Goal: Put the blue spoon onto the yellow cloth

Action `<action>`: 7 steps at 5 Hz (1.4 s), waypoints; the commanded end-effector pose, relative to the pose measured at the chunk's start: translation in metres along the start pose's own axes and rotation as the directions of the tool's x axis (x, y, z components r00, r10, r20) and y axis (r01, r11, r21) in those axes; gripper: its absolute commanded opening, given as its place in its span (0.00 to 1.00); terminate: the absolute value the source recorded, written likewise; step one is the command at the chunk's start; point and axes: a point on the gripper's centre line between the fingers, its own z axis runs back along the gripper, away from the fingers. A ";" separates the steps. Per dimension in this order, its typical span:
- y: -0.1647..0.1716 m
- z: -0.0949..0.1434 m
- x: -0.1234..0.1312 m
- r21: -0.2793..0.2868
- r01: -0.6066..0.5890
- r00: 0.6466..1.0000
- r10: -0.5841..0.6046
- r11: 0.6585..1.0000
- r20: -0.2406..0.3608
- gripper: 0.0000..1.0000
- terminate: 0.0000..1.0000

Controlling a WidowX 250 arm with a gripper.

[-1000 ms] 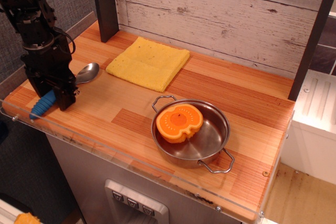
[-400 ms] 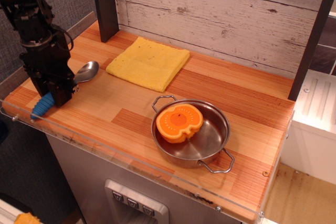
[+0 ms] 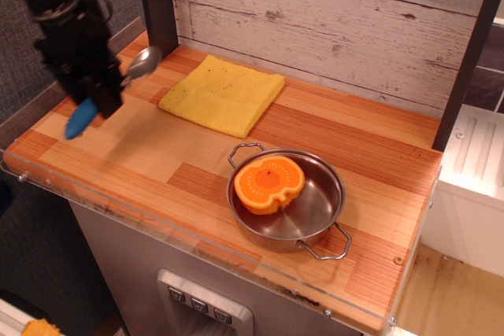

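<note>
My gripper (image 3: 101,96) is at the far left, raised above the wooden table, and is shut on the blue spoon. The spoon's blue handle (image 3: 80,119) sticks out below left of the fingers, and its silver bowl (image 3: 145,60) sticks out to the upper right. The spoon hangs in the air, tilted, clear of the table. The yellow cloth (image 3: 223,93) lies flat at the back of the table, to the right of the gripper, with nothing on it.
A steel pot (image 3: 319,204) with two wire handles stands front right, holding an orange round object (image 3: 268,184). A dark post (image 3: 157,5) rises at the back left beside the spoon's bowl. A white plank wall (image 3: 331,21) backs the table.
The gripper has lifted the spoon off the table and moved it up and slightly back toward the cloth. The spoon's bowl is now higher and nearer the dark post.
</note>
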 end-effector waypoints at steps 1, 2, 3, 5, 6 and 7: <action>-0.041 0.007 0.057 0.029 0.014 0.999 -0.015 0.999 0.035 0.00 0.00; -0.052 -0.009 0.073 0.051 -0.019 1.000 0.018 0.999 0.014 0.00 0.00; -0.052 -0.024 0.082 0.069 -0.043 0.999 0.043 0.997 -0.002 0.00 0.00; -0.049 -0.038 0.094 0.088 -0.057 0.998 0.058 0.994 -0.012 0.00 0.00; -0.049 -0.042 0.097 0.081 -0.056 0.998 0.057 0.995 -0.015 0.00 0.00; -0.051 -0.039 0.097 0.085 -0.048 0.999 0.050 0.995 -0.021 1.00 0.00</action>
